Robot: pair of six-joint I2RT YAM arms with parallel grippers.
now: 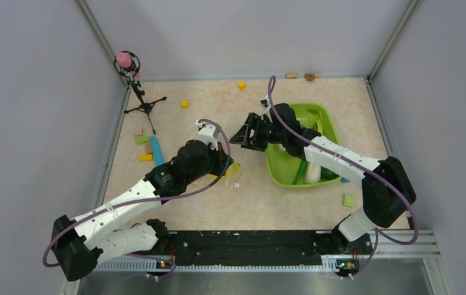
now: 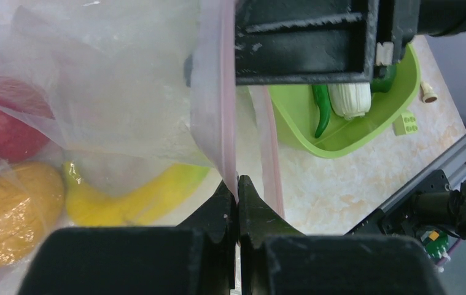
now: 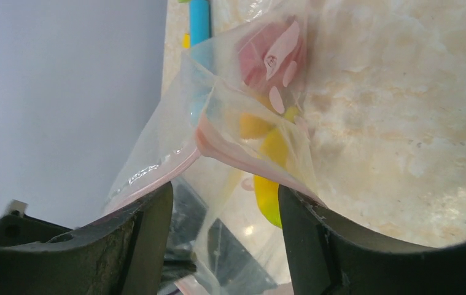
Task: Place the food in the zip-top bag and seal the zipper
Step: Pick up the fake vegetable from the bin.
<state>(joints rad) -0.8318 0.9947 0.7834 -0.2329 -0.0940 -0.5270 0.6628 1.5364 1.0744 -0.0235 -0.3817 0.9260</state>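
Observation:
The clear zip-top bag (image 2: 113, 80) hangs raised between both grippers. It holds a red tomato (image 2: 0, 132), an orange piece (image 2: 12, 209) and a yellow piece (image 2: 138, 196). My left gripper (image 2: 237, 184) is shut on the pink zipper (image 2: 227, 110) at the bag's mouth edge. My right gripper (image 3: 225, 203) is open, its fingers on either side of the bag (image 3: 242, 123) and its pink zipper (image 3: 218, 147). In the top view the left gripper (image 1: 229, 165) and right gripper (image 1: 245, 136) are close together at mid-table. More food, a white piece (image 1: 313, 172) and green pieces (image 1: 301, 172), lies in the lime-green tray (image 1: 325, 117).
A small tripod with a pink head (image 1: 138, 92) stands at the back left. Loose blocks (image 1: 184, 104) and a blue stick (image 1: 156, 150) lie at the left. A green block (image 1: 349, 200) lies near the right arm. Small corks (image 1: 291, 75) sit at the back wall.

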